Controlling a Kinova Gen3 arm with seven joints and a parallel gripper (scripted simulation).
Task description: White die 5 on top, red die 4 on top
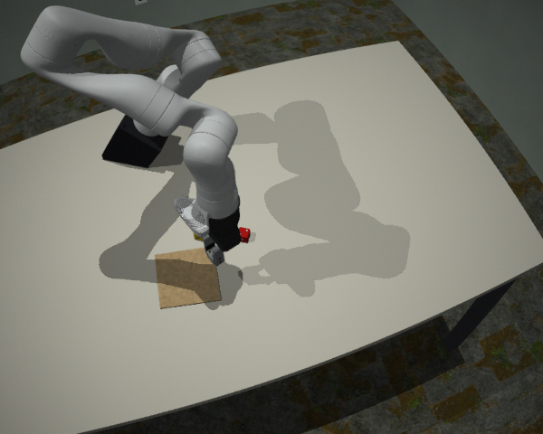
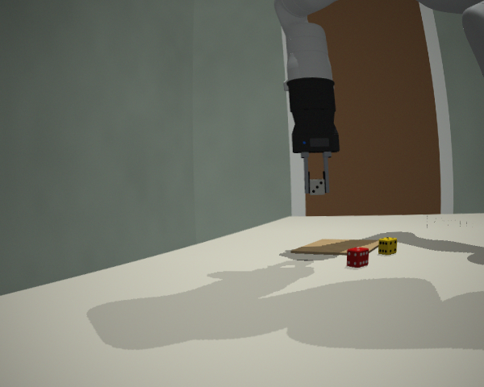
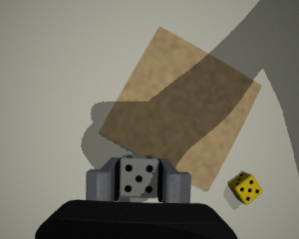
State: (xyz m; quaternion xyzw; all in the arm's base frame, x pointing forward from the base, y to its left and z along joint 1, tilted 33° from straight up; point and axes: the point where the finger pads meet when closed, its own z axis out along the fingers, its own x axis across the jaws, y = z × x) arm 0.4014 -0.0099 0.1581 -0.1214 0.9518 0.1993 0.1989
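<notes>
the grey two-finger parallel gripper (image 1: 214, 256) (image 2: 317, 187) (image 3: 139, 173) grips the small white cubic die (image 2: 317, 186) (image 3: 139, 177) by opposite sides above the table, near the tan square mat (image 1: 187, 280) (image 2: 334, 246) (image 3: 184, 100); likely light, rigid and smooth, it seems best held by flat side faces.

Gray-green walls (image 2: 109, 125), brown door (image 2: 375, 108) with pale frame (image 2: 436, 108), mottled stone floor (image 1: 505, 354), cream table (image 1: 403, 298)

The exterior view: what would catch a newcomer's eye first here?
Probably the white die, held in the air between the gripper's fingers. Next, the bright red die and yellow die, both on the table beside the tan mat.
</notes>
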